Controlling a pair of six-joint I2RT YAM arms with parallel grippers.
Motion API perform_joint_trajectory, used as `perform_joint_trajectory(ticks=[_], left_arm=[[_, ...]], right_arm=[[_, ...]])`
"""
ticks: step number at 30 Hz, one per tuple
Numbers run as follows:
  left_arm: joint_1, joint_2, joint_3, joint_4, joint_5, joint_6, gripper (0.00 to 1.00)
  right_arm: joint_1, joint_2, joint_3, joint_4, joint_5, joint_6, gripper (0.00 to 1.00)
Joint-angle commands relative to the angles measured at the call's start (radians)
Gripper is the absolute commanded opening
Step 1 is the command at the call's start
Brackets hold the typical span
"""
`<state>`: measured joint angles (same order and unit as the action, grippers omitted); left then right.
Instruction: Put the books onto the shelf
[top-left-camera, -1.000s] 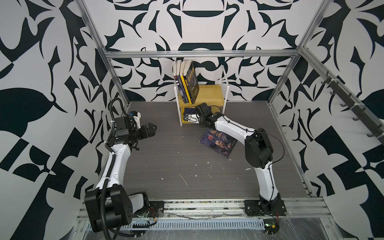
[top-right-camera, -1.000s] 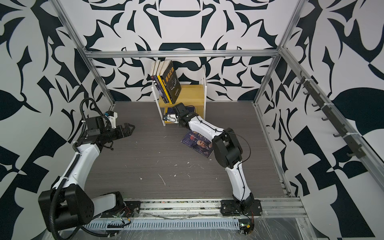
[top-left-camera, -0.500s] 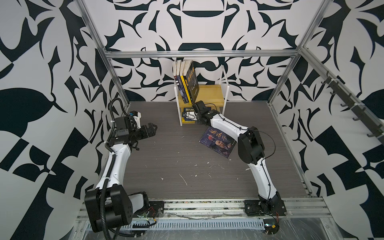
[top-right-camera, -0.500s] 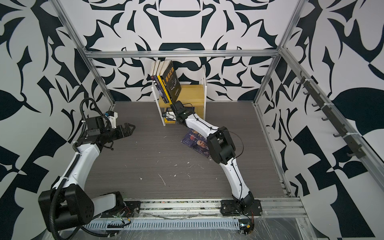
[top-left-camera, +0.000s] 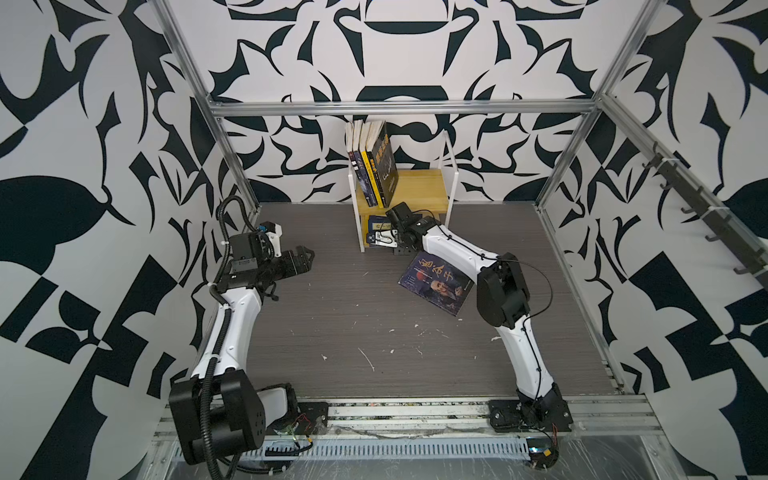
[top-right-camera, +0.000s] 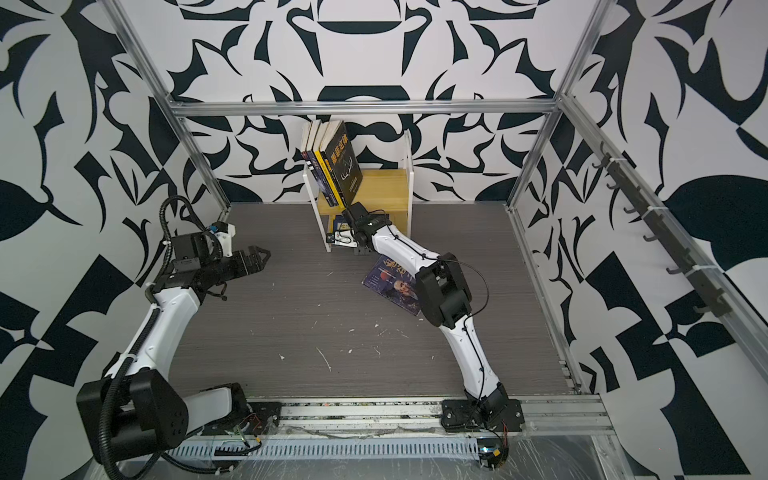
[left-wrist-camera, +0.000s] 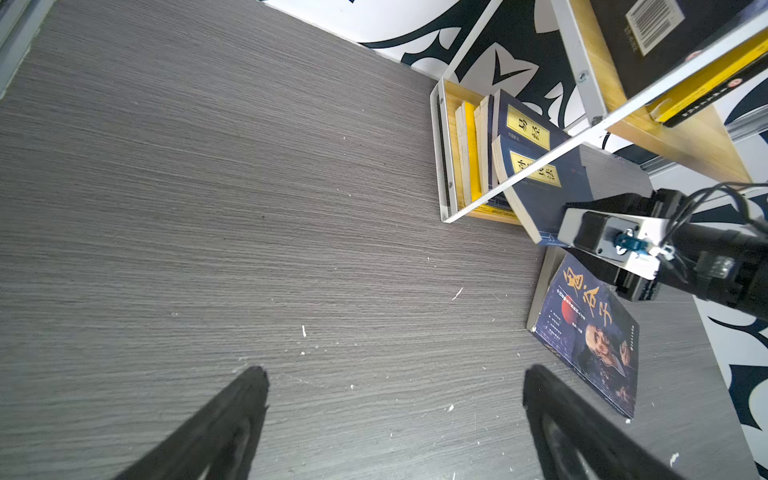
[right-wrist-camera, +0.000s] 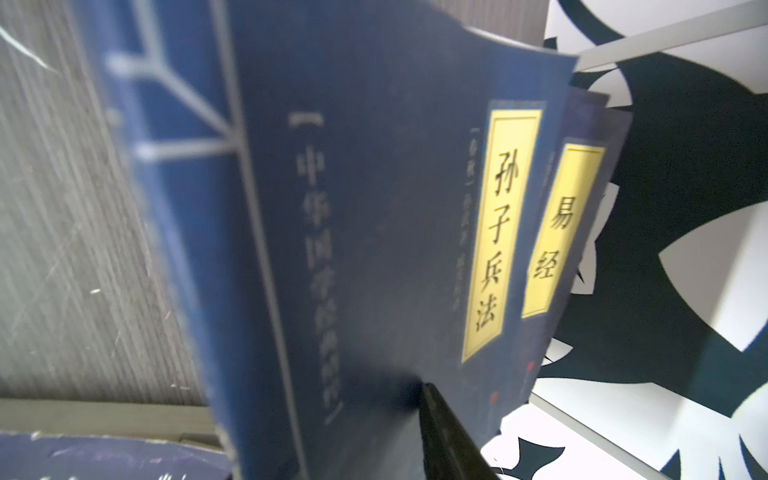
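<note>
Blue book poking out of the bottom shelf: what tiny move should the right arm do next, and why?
Probably nudge it further in. The blue book leans with one end outside the shelf's lower tier, and the right gripper sits right at that end. Whether its fingers grip it cannot be told.

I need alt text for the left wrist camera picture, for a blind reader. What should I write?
The right gripper reaches a navy book with a yellow label that leans at the lower tier of a small shelf, beside other upright books. A dark blue book lies flat on the grey table nearby, and the left gripper stands open in the foreground.
</note>
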<state>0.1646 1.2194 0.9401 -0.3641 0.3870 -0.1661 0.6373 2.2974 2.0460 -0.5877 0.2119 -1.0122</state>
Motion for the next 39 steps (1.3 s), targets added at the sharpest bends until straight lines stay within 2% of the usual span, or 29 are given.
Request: perform_joint_trajectory(ticks=[1, 3, 5, 10, 11, 12, 17, 23, 26, 36, 39], left_arm=[[0.007, -0.012, 0.009, -0.003, 0.023, -0.013, 0.99], [0.007, -0.011, 0.012, -0.004, 0.021, -0.012, 1.00], [0.006, -0.013, 0.013, -0.006, 0.021, -0.014, 1.00], [0.006, -0.018, 0.009, -0.006, 0.024, -0.015, 1.00], [0.006, -0.018, 0.009, -0.006, 0.024, -0.015, 1.00], [0.007, -0.019, 0.009, -0.006, 0.023, -0.016, 1.00], [0.006, -0.023, 0.007, -0.006, 0.028, -0.018, 1.00], [0.007, -0.025, 0.009, -0.006, 0.029, -0.022, 0.99], [0.006, -0.025, 0.009, -0.006, 0.033, -0.026, 1.00], [0.008, -0.025, 0.008, -0.006, 0.033, -0.026, 1.00], [0.008, -0.025, 0.007, -0.007, 0.033, -0.027, 1.00]], right_arm=[[0.002, -0.013, 0.082, -0.031, -0.030, 0.058, 0.40], [0.000, -0.001, 0.108, -0.040, -0.028, 0.077, 0.27], [0.001, 0.007, 0.117, -0.037, 0.031, 0.081, 0.21], [-0.005, 0.013, 0.123, -0.026, 0.064, 0.079, 0.02], [-0.006, 0.010, 0.123, -0.026, 0.063, 0.080, 0.01], [-0.005, 0.007, 0.122, -0.027, 0.066, 0.083, 0.04], [0.009, -0.016, 0.093, -0.051, 0.064, 0.097, 0.42], [0.023, -0.028, 0.073, -0.079, 0.003, 0.121, 0.63], [0.021, -0.017, 0.080, -0.052, 0.003, 0.124, 0.65], [0.001, 0.028, 0.121, -0.007, 0.030, 0.159, 0.62], [0.001, 0.023, 0.132, -0.037, 0.015, 0.161, 0.64]])
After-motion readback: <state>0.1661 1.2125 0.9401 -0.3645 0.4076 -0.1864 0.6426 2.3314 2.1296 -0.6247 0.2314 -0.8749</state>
